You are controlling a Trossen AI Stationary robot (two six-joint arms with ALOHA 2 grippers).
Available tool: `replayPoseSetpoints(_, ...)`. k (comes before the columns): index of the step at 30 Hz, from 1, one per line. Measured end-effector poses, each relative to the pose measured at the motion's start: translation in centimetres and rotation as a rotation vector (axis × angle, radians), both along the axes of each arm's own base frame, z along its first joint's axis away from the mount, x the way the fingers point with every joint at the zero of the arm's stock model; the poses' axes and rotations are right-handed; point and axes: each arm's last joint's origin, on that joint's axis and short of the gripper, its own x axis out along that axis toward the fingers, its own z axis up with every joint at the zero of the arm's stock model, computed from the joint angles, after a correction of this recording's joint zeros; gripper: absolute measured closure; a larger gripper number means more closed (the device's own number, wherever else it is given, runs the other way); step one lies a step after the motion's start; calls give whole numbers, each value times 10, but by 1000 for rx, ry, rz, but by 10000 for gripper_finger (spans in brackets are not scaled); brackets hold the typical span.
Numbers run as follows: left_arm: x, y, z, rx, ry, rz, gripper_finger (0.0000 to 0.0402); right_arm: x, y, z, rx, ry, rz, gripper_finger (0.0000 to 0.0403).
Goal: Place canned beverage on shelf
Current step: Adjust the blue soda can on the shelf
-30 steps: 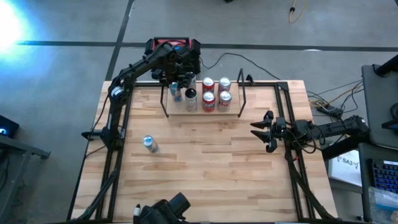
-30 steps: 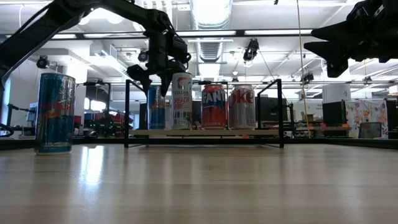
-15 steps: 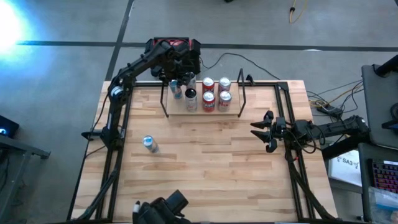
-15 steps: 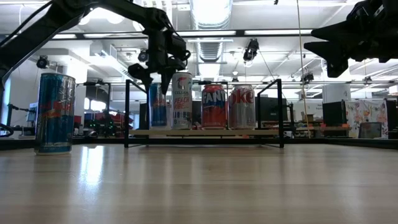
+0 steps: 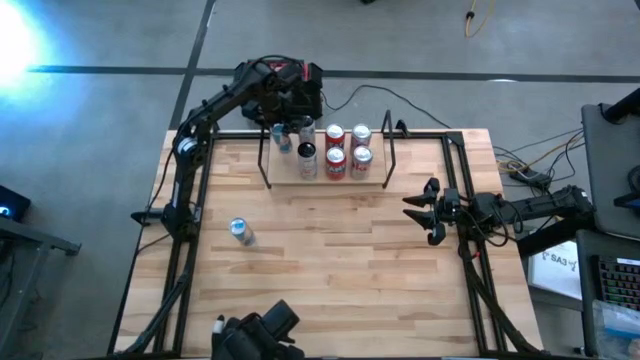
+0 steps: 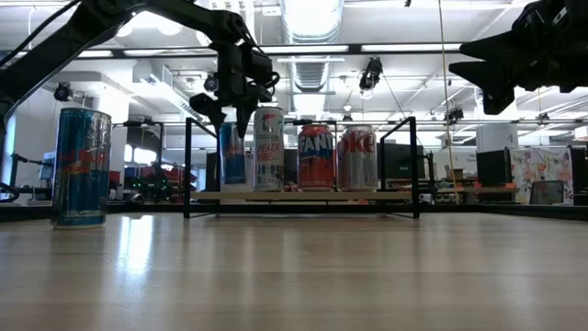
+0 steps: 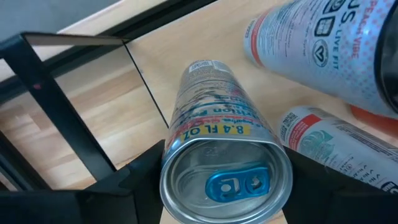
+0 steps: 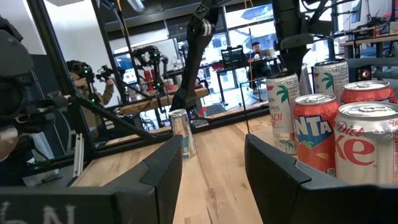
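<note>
The left gripper [image 6: 231, 114] is hanging over the shelf's [image 5: 325, 180] far left corner, just above a blue can [image 6: 231, 156] standing there. Its jaws are half open; in the low view the fingertips are standing apart above the can's top, touching nothing. The left wrist view is looking down on that can's lid [image 7: 226, 180], with the dark fingers [image 7: 130, 180] showing on either side of it, apart from its wall.

The right gripper [image 5: 420, 211] is waiting near the bench's [image 5: 330, 270] right edge, well apart from the shelf, jaws part open and gripping nothing.

The shelf is sitting at the bench's far edge, about the middle of it, with black rod uprights [image 6: 187, 165] at both ends. Seven cans are standing on it: the blue can, a white peach can [image 6: 268, 148] just beside it, a second white can [image 5: 306, 129] behind those, an orange Fanta can [image 6: 315, 157], a Diet Coke can [image 6: 356, 157], and one more red-topped can [image 5: 361, 135] and a silver-topped can in the far row.

One tall blue can [image 5: 240, 232] is standing alone on the bench toward the left edge, well apart from the shelf.

A black-and-red box [image 5: 290, 72] is lying beyond the bench's far edge, behind the left arm.
</note>
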Motion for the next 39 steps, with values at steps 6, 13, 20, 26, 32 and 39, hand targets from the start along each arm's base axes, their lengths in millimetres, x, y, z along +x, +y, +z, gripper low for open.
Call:
replayPoseSetpoints(6,-1,4,0,15,-11,-24,175,0,0,0,0,0,0,245)
replayPoseSetpoints(13,-2,6,-1,18,-7,-26,174,0,0,0,0,0,0,245)
replayPoseSetpoints(20,-3,6,-1,31,7,-37,172,0,0,0,0,0,0,245)
replayPoseSetpoints(26,-3,6,-2,31,8,-42,171,0,0,0,0,0,0,245)
replayPoseSetpoints(32,-3,6,-7,19,20,-43,171,0,0,0,0,0,0,245)
replayPoseSetpoints(39,-2,7,-10,21,17,-46,171,0,0,0,0,0,0,245)
